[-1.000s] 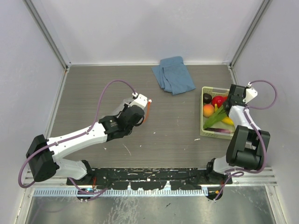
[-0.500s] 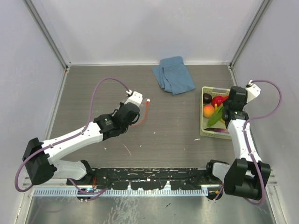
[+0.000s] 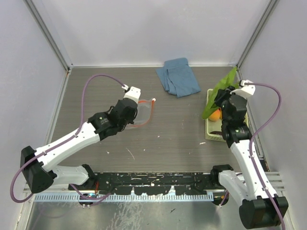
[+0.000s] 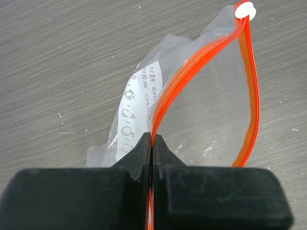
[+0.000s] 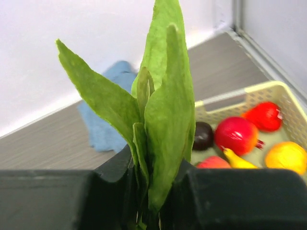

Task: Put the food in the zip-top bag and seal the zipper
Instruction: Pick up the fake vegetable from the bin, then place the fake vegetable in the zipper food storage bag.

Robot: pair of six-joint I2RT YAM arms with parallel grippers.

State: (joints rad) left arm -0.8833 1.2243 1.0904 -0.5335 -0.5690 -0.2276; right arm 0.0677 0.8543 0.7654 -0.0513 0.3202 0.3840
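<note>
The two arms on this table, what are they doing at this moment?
The left gripper is shut on one side of the orange zipper of the zip-top bag, whose mouth stands open on the table. The right gripper holds the green leafy vegetable above the basket, where the other fruits lie. No food is in the bag yet.

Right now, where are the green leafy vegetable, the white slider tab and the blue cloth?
green leafy vegetable (image 5: 165,120): right wrist view, middle of the broad front leaf.
white slider tab (image 4: 245,9): left wrist view, centre of the tab.
blue cloth (image 3: 178,82): top external view, middle of the folded cloth.
</note>
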